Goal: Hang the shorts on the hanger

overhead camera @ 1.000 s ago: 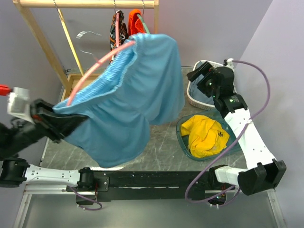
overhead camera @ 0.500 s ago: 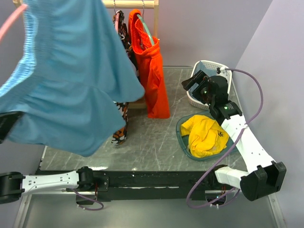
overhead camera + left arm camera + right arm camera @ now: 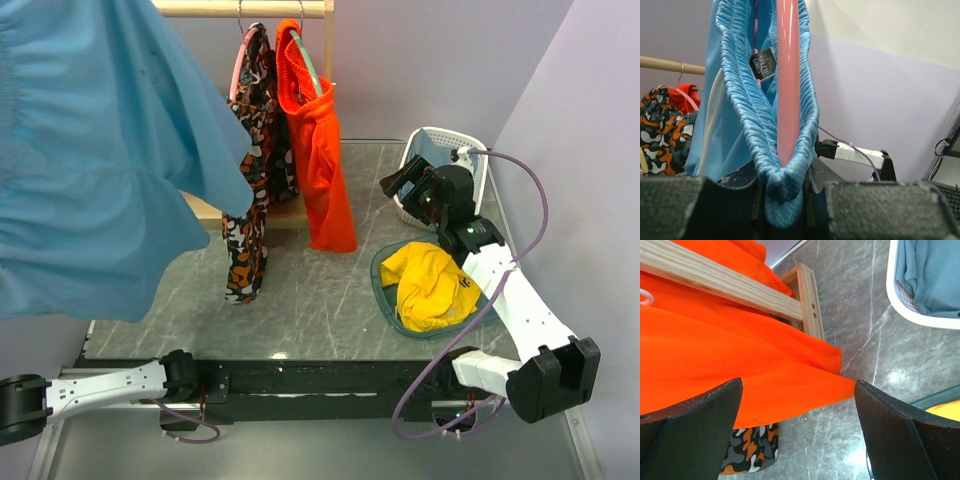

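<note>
The left gripper (image 3: 785,200) is pinching the shorts (image 3: 740,125) and the hanger (image 3: 788,75) together, its rough black fingers pressed tight on the gathered waistband. The waistband is ribbed and stretchy, and the hanger inside it is smooth, glossy pink plastic. The right gripper (image 3: 797,430) is hovering spread wide and empty over the grey veined table (image 3: 850,340) towards its far right corner, by the orange shorts (image 3: 715,365). Since half a second ago the shorts are riding higher and further left, uncovering a camouflage garment (image 3: 245,200) on the wooden rail (image 3: 240,8).
</note>
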{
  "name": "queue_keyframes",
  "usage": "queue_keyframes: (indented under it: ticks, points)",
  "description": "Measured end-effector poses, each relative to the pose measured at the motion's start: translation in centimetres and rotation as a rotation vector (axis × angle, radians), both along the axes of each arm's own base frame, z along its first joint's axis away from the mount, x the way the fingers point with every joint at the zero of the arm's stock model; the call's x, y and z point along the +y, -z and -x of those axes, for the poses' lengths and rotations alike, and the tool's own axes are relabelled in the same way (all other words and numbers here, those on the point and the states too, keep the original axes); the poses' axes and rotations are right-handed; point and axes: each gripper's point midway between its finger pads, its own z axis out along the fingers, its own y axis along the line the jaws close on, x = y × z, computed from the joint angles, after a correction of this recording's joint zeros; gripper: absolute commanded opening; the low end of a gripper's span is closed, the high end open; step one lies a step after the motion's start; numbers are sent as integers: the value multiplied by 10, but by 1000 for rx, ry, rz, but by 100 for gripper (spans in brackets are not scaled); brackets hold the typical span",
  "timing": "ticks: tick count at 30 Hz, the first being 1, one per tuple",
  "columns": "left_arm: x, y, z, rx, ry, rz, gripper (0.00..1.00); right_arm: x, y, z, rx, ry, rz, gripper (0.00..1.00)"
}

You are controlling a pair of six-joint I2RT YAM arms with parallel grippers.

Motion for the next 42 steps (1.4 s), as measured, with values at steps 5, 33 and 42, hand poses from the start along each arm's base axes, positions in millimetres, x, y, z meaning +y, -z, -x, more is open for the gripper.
queue_keyframes:
  ticks: [5,33,42]
  points:
    - [18,-5,14,-34,-21,44,1,1,7,1,13,-5,6,100]
    - [-78,88,-109,288,-546,-347,1,-2,39,14,64,-12,30,100]
    - [-78,109,-131,384,-673,-363,1,-2,48,19,77,-14,34,100]
